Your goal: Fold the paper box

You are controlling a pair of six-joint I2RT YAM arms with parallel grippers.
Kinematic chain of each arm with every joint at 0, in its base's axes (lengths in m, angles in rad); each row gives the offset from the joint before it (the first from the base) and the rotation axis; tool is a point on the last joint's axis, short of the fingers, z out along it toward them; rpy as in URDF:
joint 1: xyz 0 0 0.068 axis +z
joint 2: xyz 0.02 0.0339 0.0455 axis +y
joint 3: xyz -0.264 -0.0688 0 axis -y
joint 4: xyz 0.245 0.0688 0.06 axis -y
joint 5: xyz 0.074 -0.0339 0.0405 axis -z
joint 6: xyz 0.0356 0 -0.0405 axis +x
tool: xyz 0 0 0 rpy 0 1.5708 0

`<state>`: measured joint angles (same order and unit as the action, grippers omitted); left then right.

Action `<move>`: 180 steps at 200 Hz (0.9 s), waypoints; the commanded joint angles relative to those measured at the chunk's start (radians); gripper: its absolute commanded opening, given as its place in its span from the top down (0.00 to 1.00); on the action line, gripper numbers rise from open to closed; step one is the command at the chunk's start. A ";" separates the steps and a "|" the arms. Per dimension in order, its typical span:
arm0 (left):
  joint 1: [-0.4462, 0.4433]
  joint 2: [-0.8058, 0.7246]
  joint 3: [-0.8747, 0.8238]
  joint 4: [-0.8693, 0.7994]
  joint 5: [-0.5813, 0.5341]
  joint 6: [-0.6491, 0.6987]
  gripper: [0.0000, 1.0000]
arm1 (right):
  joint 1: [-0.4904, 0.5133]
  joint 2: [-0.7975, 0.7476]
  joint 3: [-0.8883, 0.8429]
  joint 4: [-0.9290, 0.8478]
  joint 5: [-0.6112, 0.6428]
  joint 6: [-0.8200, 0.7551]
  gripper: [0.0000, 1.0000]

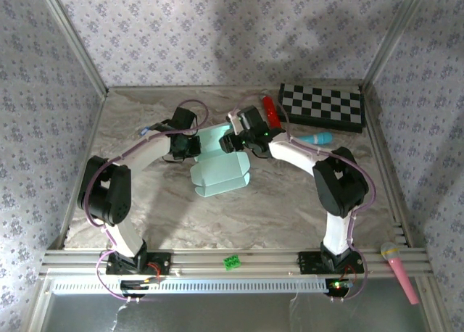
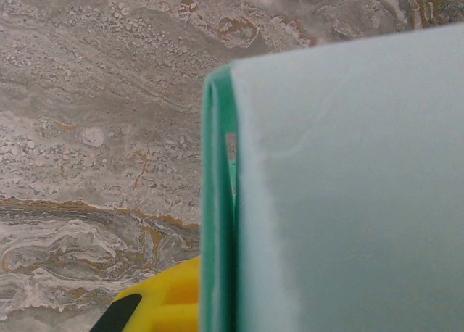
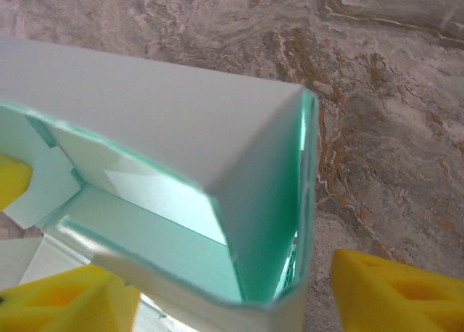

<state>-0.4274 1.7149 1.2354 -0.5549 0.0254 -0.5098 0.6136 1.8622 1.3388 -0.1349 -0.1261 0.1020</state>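
Two grippers are set at the paper box [image 1: 221, 176], frame centre: left gripper [image 1: 193, 148] clamped on its wall, right gripper [image 1: 232, 142] spread, box corner between

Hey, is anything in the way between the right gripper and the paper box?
Nothing visible is. The right gripper is open, with its yellow fingers on either side of a corner of the paper box. The gap beside one finger shows bare table.

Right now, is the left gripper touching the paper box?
Touching. Left wrist view: the left gripper is shut on the paper box; its yellow finger meets the card's green edge without gap.
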 commanded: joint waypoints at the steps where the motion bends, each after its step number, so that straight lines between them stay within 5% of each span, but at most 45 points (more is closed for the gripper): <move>1: 0.003 0.002 0.022 -0.019 -0.014 -0.004 1.00 | -0.004 -0.039 0.014 0.003 -0.065 -0.008 0.16; 133: 0.003 0.002 0.027 -0.022 -0.013 0.003 1.00 | -0.058 -0.173 -0.093 0.062 -0.136 -0.032 0.11; 180: 0.003 0.002 0.027 -0.020 -0.007 0.002 1.00 | -0.100 -0.184 -0.138 0.078 -0.169 -0.012 0.16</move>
<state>-0.4274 1.7149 1.2354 -0.5575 0.0250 -0.5095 0.5346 1.7000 1.2182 -0.0738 -0.2531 0.0799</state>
